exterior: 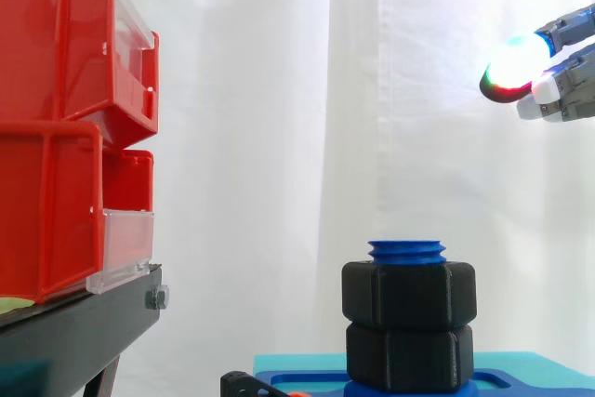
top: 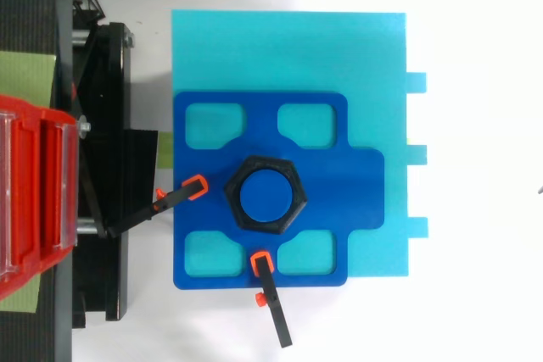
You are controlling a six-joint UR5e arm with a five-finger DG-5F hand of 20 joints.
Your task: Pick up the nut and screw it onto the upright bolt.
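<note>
A blue upright bolt stands at the bottom centre of the side view, its threaded top showing. A black hex nut sits on it, with a second black hex piece stacked right under it. From above, the nut rings the bolt. My hand is at the upper right of the side view, well above and to the right of the bolt. Its fingers are straight and hold nothing. One fingertip glows white.
The bolt stands in a blue fixture on a cyan plate. Two black clamps with orange tips grip the fixture at its left and front. Stacked red bins rest on a black stand at the left.
</note>
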